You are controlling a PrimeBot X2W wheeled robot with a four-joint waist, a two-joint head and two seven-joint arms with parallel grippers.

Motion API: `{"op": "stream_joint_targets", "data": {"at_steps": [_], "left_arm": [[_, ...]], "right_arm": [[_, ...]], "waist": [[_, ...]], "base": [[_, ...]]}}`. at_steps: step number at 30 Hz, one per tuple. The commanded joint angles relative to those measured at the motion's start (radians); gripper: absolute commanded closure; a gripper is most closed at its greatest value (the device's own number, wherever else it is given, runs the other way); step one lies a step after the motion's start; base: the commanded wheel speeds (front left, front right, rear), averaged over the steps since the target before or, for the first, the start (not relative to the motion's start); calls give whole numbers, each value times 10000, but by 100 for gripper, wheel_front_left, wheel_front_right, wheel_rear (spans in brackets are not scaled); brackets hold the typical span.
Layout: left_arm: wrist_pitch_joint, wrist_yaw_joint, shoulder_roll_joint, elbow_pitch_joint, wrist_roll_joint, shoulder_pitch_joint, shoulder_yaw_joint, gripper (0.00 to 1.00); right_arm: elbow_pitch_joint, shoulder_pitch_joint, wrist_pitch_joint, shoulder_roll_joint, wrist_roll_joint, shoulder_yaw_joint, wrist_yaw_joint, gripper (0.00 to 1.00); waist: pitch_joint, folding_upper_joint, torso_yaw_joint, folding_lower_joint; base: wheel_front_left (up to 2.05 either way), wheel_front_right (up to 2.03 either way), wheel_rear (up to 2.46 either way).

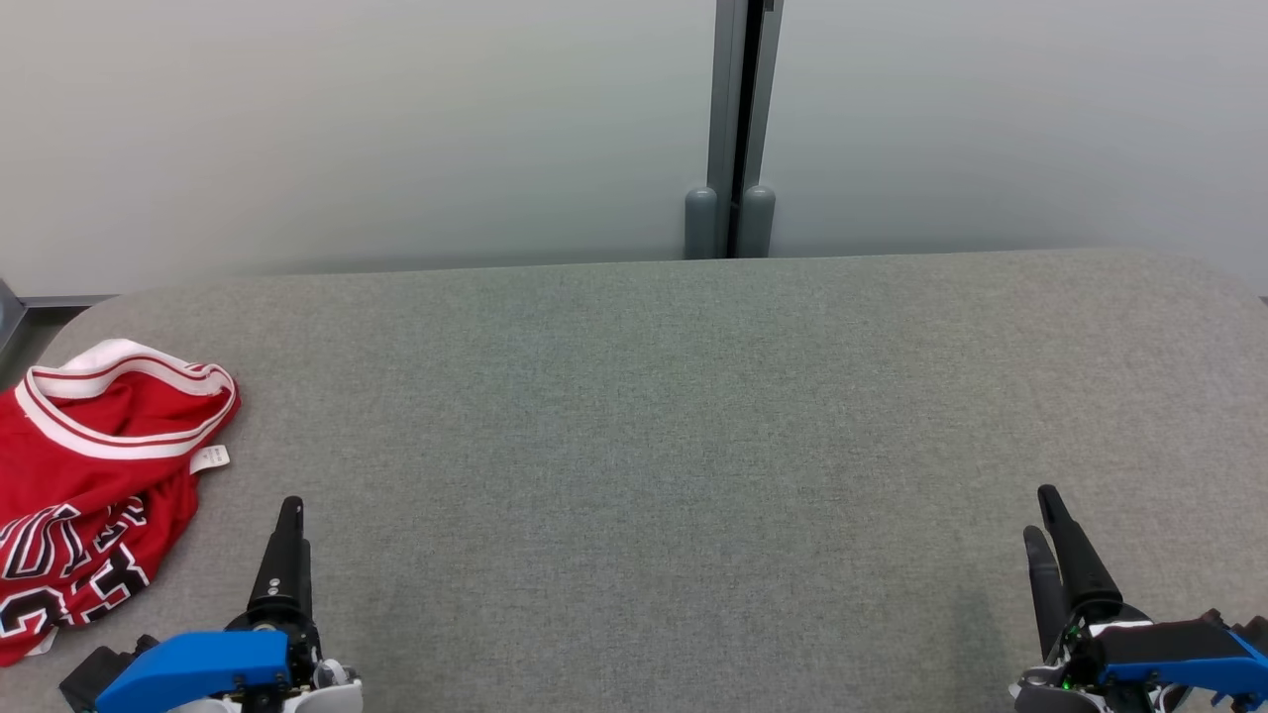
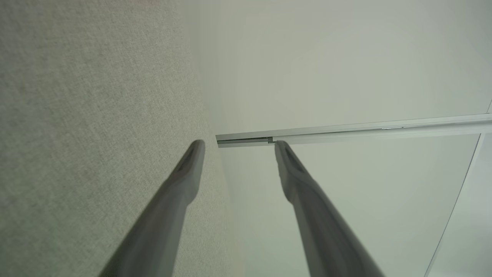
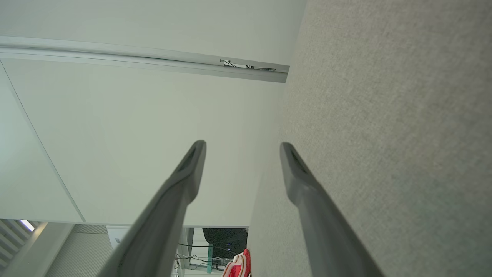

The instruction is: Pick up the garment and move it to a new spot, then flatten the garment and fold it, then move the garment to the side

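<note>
At the near edge of the grey table (image 1: 634, 426), the left gripper (image 1: 288, 510) and right gripper (image 1: 1040, 515) are held low and well apart, judged ready for the pickup. Both sets of jaws are spread wide, with nothing grasped or touched. Slightly farther, the red garment (image 1: 89, 465) is left crumpled at the table's left end.

One garment (image 1: 89, 475), one table (image 1: 693, 446) and two claws (image 1: 289, 511) (image 1: 1040, 515).

Setting: office-type lab bay. Grey felt-covered table (image 1: 693, 396), backed along its far edge by pale partition panels (image 1: 347, 119) joined at a grey metal post (image 1: 733, 119). Dark cabled unit (image 3: 225, 237) beyond its left end.
</note>
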Motion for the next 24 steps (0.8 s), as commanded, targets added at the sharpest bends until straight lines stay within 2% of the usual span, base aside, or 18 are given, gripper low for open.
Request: {"op": "stream_joint_targets", "data": {"at_steps": [1, 18, 24], "left_arm": [[-156, 73, 85, -237, 611, -204, -163, 0], [-867, 410, 289, -411, 4191, -119, -915, 0], [-1091, 502, 303, -487, 5214, -123, -1079, 0]], "right_arm": [[-200, -205, -158, -50, -685, 15, 16, 0], [-397, -128, -871, -68, -4128, 136, 22, 0], [-454, -98, -1093, -73, -4960, 200, 24, 0]], "waist": [[2, 0, 5, 0], [-19, 0, 61, 0], [-23, 0, 79, 0]], "base": [[0, 0, 0], [0, 0, 0], [0, 0, 0]]}}
